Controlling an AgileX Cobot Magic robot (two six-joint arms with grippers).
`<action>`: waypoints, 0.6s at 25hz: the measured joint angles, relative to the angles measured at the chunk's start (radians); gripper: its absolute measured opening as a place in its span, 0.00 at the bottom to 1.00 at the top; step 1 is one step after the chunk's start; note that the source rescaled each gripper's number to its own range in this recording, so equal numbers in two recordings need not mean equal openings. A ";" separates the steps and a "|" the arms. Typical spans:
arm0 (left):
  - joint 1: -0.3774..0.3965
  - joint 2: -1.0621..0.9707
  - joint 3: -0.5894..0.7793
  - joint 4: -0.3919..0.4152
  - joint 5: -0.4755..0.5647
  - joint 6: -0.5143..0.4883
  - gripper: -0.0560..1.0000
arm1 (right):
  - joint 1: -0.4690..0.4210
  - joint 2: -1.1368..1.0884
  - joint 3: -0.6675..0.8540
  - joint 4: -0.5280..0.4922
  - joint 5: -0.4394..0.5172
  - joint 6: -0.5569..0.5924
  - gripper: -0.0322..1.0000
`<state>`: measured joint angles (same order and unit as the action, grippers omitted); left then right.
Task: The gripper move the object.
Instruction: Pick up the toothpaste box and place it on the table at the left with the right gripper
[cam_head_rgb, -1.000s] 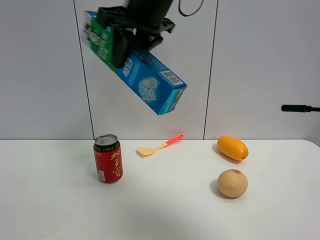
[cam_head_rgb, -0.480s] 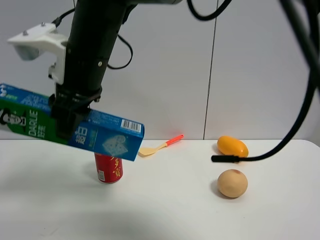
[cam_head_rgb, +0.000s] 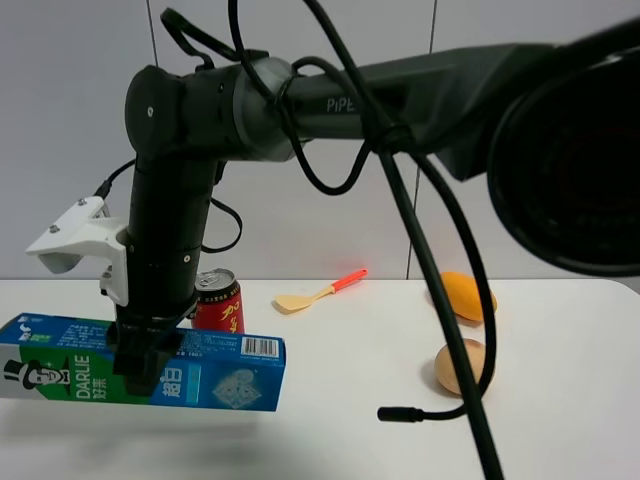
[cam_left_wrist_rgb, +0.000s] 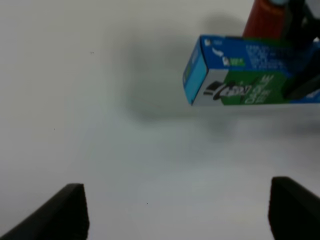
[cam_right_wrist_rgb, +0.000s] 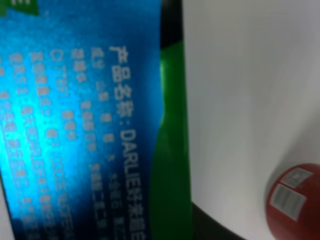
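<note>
Right gripper (cam_head_rgb: 148, 362) clamped across toothpaste box (cam_head_rgb: 225, 375) near mid-length; fingertips mostly hidden. Box level, long axis left-right, low over table (cam_head_rgb: 340, 420), just in front of red can (cam_head_rgb: 215, 300); contact with table unclear. Left gripper (cam_left_wrist_rgb: 182, 215) wide open, empty, box end well ahead of fingers. No open containers; 1 can only.

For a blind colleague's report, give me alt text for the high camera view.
A black robot hand holds a blue-and-green box nearly level, low over a white table. Behind it stands a red can; a spoon, a mango and a round fruit lie farther right.
</note>
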<state>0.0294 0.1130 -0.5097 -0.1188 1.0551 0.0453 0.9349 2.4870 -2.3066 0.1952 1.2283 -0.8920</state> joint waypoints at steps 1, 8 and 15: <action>0.000 0.000 0.000 0.000 0.000 0.000 1.00 | 0.001 0.007 0.001 -0.001 -0.001 0.000 0.05; 0.000 0.000 0.000 0.000 0.000 0.000 1.00 | 0.003 0.021 0.079 -0.072 -0.005 -0.001 0.05; 0.000 0.000 0.000 0.000 0.000 0.000 1.00 | 0.003 0.040 0.086 -0.078 -0.005 0.001 0.05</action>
<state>0.0294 0.1130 -0.5097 -0.1188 1.0551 0.0453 0.9378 2.5265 -2.2205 0.1172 1.2232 -0.8915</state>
